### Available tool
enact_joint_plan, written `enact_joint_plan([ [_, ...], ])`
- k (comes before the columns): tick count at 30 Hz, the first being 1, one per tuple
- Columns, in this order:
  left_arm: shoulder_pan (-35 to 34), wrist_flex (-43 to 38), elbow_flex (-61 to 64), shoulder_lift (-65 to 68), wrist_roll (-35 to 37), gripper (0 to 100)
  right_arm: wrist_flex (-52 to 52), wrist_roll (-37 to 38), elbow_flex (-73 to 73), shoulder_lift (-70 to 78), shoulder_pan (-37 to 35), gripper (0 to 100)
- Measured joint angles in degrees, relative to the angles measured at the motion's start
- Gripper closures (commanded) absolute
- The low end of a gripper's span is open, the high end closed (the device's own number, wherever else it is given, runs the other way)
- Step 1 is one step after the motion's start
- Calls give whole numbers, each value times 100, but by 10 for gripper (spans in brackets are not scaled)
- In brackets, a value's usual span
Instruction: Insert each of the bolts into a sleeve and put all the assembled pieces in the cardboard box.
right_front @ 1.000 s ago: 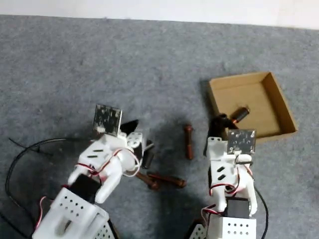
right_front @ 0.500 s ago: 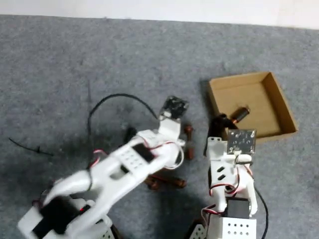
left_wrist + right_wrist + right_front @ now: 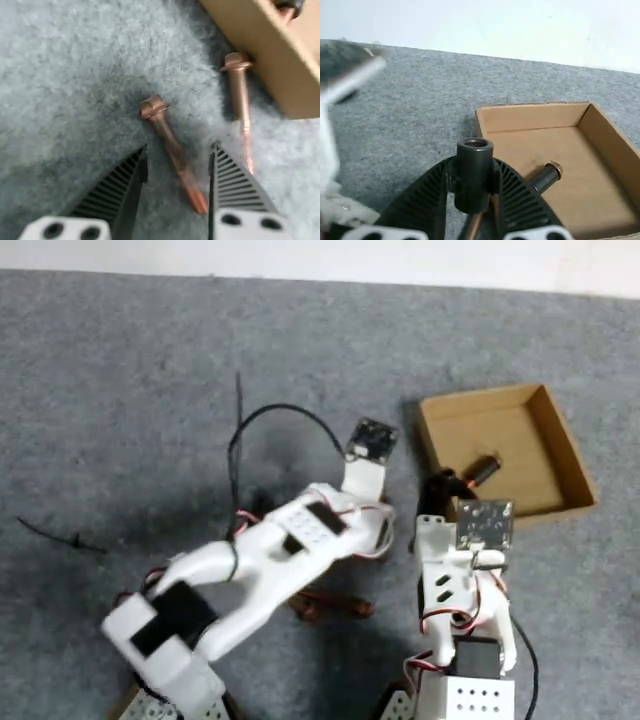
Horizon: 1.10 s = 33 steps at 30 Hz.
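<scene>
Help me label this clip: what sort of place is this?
Likely a robot test bench indoors: a grey felt-like mat against a white wall, with a cardboard box and loose bolts.

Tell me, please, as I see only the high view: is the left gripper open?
Observer: Yes, the left gripper is open, its jaws either side of a bolt on the carpet.
Operator: Does the right gripper hold anything?
Observer: The right gripper is shut on a sleeve, held upright.
Operator: Is another bolt near?
Observer: A second bolt lies beside the box wall.
</scene>
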Motion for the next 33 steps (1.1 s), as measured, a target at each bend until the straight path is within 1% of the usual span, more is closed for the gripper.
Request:
enact_joint_plan([
  [8,-9,1301,-1345,1037,0,807,0,0,0,0,0,995],
  [12,-202,1442,-1644,1310,0,808,0,0,0,0,0,995],
  [23,-237,1565,-1767,1407,9,809,0,0,0,0,0,995],
  [26,-246,1591,-1785,1407,9,876,0,0,0,0,0,995],
  [29,-246,1591,-1785,1407,35,999,0,0,0,0,0,995],
  [31,-229,1582,-1837,1407,35,975,0,0,0,0,0,995],
  [33,-220,1582,-1846,1415,26,992,0,0,0,0,0,995],
])
